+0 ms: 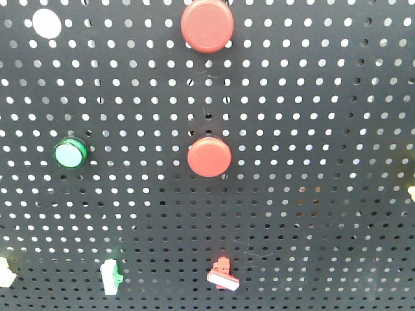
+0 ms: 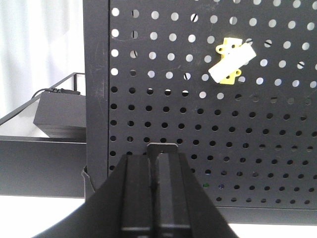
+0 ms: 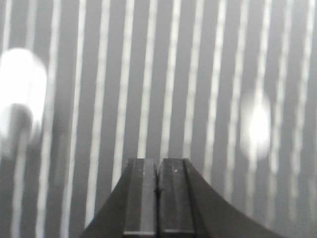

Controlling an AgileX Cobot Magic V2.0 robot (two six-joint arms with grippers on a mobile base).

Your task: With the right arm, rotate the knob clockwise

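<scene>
**Jaws shut on both arms; several knobs on the panel**

The left jaws are pressed together with nothing between them. Their black fingers (image 2: 141, 198) point at the black perforated metal panel (image 2: 96, 74) just ahead. Up and to the right of these jaws, a yellow-based knob with a white bar handle (image 2: 231, 62) sits on the panel, its bar tilted, well apart from the fingers. To the left of the jaws and farther back, a dark flat box with a cable (image 2: 59, 116) lies on a black-framed shelf.

The right jaws are likewise closed and empty, black fingers (image 3: 173, 198) meeting along a thin seam. Beyond them are only blurred vertical streaks and two pale blobs, one up-left and one up-right of the jaws; what these are cannot be told.

The front view shows the panel face-on. It carries a red-based knob with a white bar (image 1: 223, 275), a green-based knob with a white bar (image 1: 111, 277), two red round push-buttons (image 1: 207, 24) (image 1: 209, 157) and a green round button (image 1: 70, 153). Which knob is the task's, and where it lies from the right jaws, cannot be told.
</scene>
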